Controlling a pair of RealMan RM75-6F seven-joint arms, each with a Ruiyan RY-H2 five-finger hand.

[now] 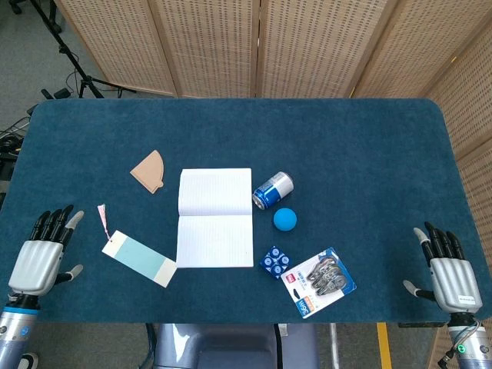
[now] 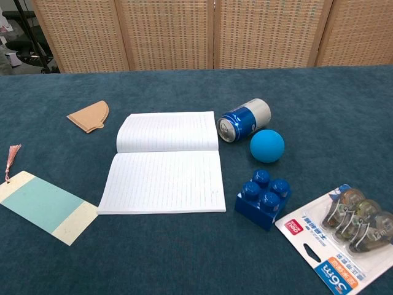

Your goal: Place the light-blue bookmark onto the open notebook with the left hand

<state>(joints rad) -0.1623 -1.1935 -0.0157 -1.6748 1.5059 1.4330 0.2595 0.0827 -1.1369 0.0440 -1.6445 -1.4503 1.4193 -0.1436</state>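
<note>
The light-blue bookmark, with cream ends and a pink tassel, lies flat on the blue table just left of the open notebook. My left hand hovers near the table's front left corner, fingers spread, holding nothing, a short way left of the bookmark. My right hand hovers at the front right corner, fingers apart and empty. Neither hand shows in the chest view.
A tan fan-shaped piece lies left of the notebook's top. To its right are a tipped blue can, a blue ball, a blue toy brick and a pack of tape rollers.
</note>
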